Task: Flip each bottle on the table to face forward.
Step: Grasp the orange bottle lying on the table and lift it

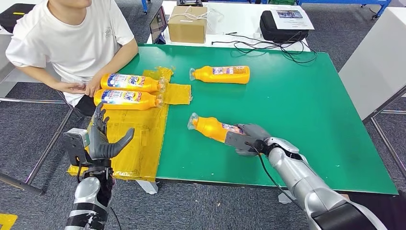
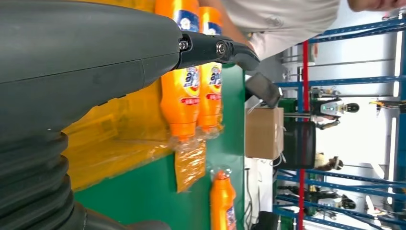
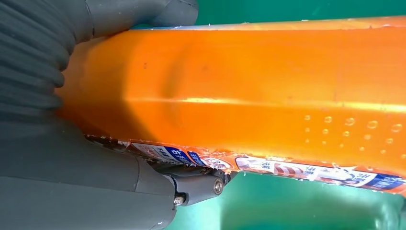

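Printed labels sit on all four orange plastic bottles lying on the green worktop [image 1: 297, 96], yet hardly any wording can be made out. The two orange bottles lying side by side on the yellow plastic sheet [image 1: 139, 139], the farther one [image 1: 130, 82] and the nearer one [image 1: 125, 97], carry blue and white labels with large blue brand lettering, which reads "Tide". The lone orange bottle near the far edge [image 1: 221, 74] shows a label with red and white patches, unreadable. The orange bottle held by the right hand [image 1: 249, 139] bears a label strip [image 3: 306, 170] with small blue and red characters, too blurred to read.
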Motion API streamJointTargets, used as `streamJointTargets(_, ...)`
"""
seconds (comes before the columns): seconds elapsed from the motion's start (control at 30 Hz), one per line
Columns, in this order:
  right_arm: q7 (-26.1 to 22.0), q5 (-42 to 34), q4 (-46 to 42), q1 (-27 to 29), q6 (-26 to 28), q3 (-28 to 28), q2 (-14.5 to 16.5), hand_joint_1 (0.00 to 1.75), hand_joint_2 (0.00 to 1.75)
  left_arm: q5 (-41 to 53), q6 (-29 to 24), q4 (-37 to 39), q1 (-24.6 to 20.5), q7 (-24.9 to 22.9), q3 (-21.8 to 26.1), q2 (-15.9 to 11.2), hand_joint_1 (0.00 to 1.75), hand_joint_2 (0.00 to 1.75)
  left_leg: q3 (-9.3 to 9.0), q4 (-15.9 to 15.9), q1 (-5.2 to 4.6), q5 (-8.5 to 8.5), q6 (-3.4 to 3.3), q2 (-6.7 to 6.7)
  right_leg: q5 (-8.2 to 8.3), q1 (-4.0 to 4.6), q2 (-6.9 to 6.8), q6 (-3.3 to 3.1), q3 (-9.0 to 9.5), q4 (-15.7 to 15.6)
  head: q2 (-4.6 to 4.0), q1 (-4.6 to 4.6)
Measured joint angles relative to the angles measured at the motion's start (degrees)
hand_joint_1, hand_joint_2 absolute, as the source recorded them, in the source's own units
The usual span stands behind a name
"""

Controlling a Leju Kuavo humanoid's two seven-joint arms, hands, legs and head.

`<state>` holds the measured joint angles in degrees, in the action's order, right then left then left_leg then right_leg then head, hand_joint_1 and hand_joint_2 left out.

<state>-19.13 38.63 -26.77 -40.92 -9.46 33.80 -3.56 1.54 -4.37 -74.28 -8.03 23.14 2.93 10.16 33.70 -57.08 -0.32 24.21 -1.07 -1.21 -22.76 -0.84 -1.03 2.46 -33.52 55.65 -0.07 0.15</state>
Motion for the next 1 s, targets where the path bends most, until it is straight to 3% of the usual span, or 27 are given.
streamJointTargets(0.07, -4.1, -4.7, -1.7, 2.0, 0.4, -0.8, 0.0, 1.75, 1.75, -0.5, 0.1, 0.8, -0.1, -0.3, -0.2, 0.0, 0.00, 1.75, -0.03, 0.0, 0.04, 0.00, 0.00, 0.04, -0.01, 0.03, -0.01, -0.01, 0.08, 0.0, 0.00, 0.04)
streamJointTargets(0.17, -10.4, -12.9, -9.5, 9.8, 1.7, -3.9, 2.2, 1.75, 1.75, -3.4, 0.9, 2.3, 0.2, -1.5, -0.7, 0.8, 0.00, 0.44, 0.01, 0.0, 0.06, 0.05, 0.07, 0.07, -0.03, 0.05, -0.02, -0.01, 0.08, 0.0, 0.00, 0.03)
streamJointTargets(0.2, -11.1, -14.7, -13.7, 13.6, 2.8, -4.9, 3.5, 1.75, 1.75, -4.3, 0.7, 2.8, 0.7, -1.8, -1.0, 1.4, 0.00, 0.44, 0.06, 0.0, 0.06, 0.07, 0.10, 0.09, -0.05, 0.06, -0.02, -0.01, 0.03, 0.0, 0.00, 0.00)
streamJointTargets(0.3, -11.5, -18.8, -26.0, 24.0, 6.8, -7.3, 7.6, 1.75, 1.75, -5.3, -0.9, 3.4, 3.6, -2.0, -3.2, 3.8, 0.00, 1.75, 0.47, 0.0, 0.07, 0.09, 0.14, 0.23, -0.11, 0.07, -0.09, -0.03, -0.35, 0.0, 0.00, -0.02)
streamJointTargets(0.4, -11.9, -20.6, -34.3, 30.2, 9.6, -9.4, 10.1, 1.75, 1.75, -8.8, 4.4, 2.8, 7.6, -0.5, -6.7, 4.8, 0.00, 1.75, 0.85, 0.0, 0.06, 0.08, 0.14, 0.32, -0.14, 0.05, -0.16, -0.06, -0.67, 0.1, 0.00, -0.01)
streamJointTargets(0.53, -12.5, -21.1, -39.6, 33.8, 10.1, -11.5, 11.0, 1.75, 1.75, -11.8, 11.4, 0.7, 11.8, 2.3, -10.3, 4.9, 0.00, 1.75, 0.92, 0.0, 0.00, 0.15, 0.08, 0.30, -0.16, 0.00, -0.15, -0.05, -0.72, 0.0, 0.00, 0.03)
streamJointTargets(0.83, -13.0, -21.0, -43.1, 36.5, 10.0, -12.5, 12.4, 1.75, 1.75, -11.6, 12.3, -1.7, 14.3, 3.4, -12.6, 4.9, 0.00, 1.75, 0.88, 0.0, 0.00, 0.15, 0.04, 0.37, -0.20, 0.00, -0.16, 0.07, -0.67, 0.0, 0.00, 0.00)
streamJointTargets(1.0, -13.5, -20.4, -43.6, 36.7, 9.8, -12.5, 13.1, 1.75, 1.75, -6.9, 14.7, -2.7, 15.0, 7.5, -14.3, 4.9, 0.00, 1.75, 0.89, 0.0, 0.00, 0.14, 0.05, 0.37, -0.21, 0.00, -0.17, 0.08, -0.67, 0.0, 0.00, -0.01)
